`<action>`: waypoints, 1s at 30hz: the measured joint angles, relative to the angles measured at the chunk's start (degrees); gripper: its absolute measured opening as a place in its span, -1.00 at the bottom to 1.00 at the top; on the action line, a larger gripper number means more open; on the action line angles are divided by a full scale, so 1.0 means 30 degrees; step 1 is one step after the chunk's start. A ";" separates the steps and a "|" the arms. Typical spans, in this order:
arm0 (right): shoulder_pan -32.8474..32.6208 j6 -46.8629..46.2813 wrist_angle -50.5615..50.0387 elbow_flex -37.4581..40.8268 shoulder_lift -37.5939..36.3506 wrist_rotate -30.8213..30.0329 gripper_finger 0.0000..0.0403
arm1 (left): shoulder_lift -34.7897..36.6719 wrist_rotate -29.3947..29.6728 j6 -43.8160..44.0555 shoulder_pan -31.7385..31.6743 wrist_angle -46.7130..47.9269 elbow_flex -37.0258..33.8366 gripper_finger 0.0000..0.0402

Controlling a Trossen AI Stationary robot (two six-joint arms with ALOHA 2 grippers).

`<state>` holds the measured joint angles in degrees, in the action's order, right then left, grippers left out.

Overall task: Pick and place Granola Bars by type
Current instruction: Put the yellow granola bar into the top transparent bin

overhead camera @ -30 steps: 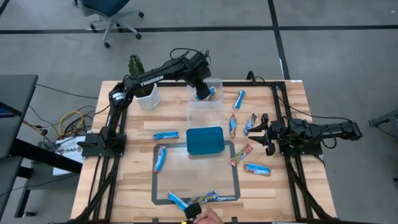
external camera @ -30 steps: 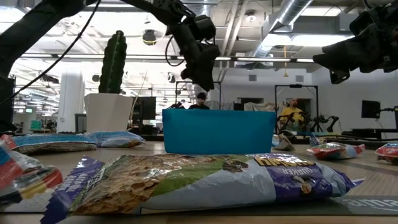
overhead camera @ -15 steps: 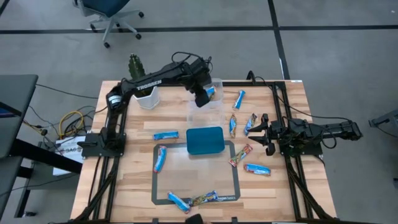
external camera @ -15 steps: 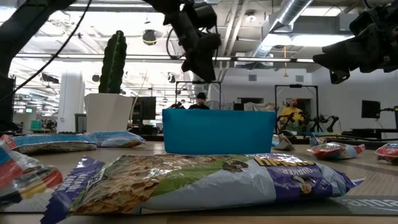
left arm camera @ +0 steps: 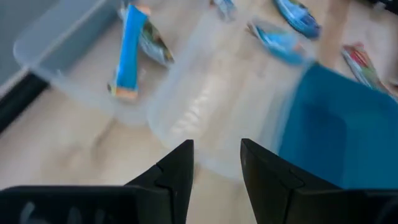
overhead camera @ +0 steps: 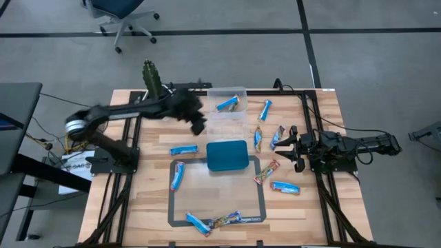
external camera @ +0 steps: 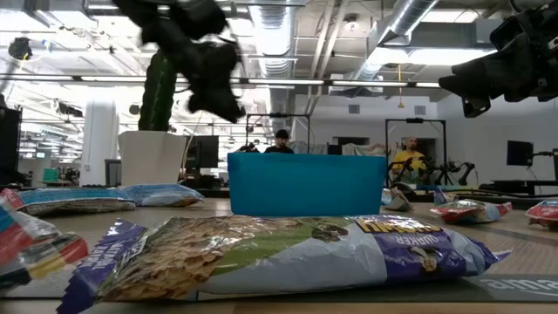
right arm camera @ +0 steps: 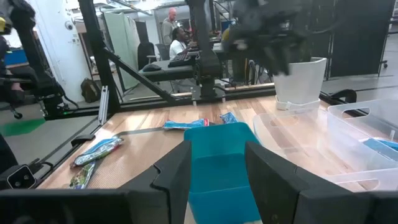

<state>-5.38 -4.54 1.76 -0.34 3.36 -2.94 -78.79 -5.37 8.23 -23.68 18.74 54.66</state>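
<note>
Granola bars lie scattered over the table. One blue bar (overhead camera: 227, 104) lies flat in the far clear bin (overhead camera: 239, 91), also in the left wrist view (left arm camera: 129, 50). Others lie around the teal tray (overhead camera: 227, 156): blue ones (overhead camera: 183, 149) (overhead camera: 266, 109) (overhead camera: 284, 187), a red one (overhead camera: 267, 171), and a multicoloured one (overhead camera: 234, 218) near the near edge. My left gripper (overhead camera: 198, 125) (left arm camera: 216, 146) hangs open and empty above the table, left of the clear bins. My right gripper (overhead camera: 291, 146) (right arm camera: 216, 146) waits open at the table's right, above the bars there.
A second clear bin (overhead camera: 227, 124) stands between the far bin and the teal tray. A white pot with a cactus (overhead camera: 150, 74) stands at the far left. A taped rectangle (overhead camera: 262, 200) marks the near middle of the table. Dark frame rails run along both sides.
My left gripper has swung from above the far clear bin toward the table's left and near side, fast enough to blur, and now hangs left of the bins. The blue bar has stayed in the far bin. A person's hand at the near edge has gone out of view.
</note>
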 joint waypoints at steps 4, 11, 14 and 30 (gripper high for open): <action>0.0004 0.0004 0.0000 0.0000 0.0002 0.0000 -0.29 | 0.3676 -0.0054 0.0076 0.0488 -0.1159 -0.3773 -0.37; 0.0004 0.0001 0.0000 0.0000 0.0001 -0.0002 -0.29 | 0.8853 -0.1090 0.0541 0.1611 -0.3046 -0.8336 -0.37; 0.0001 0.0004 0.0000 0.0000 0.0002 0.0000 -0.29 | 1.0704 -0.1492 0.0910 0.2274 -0.4412 -1.0049 -0.37; 0.0004 0.0000 0.0000 0.0000 0.0006 0.0000 -0.29 | 1.8318 -0.1008 0.2331 0.4765 -0.9777 -1.5681 -0.37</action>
<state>-5.37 -4.54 1.76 -0.34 3.38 -2.94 -23.84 -8.39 15.22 -9.39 -10.59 7.62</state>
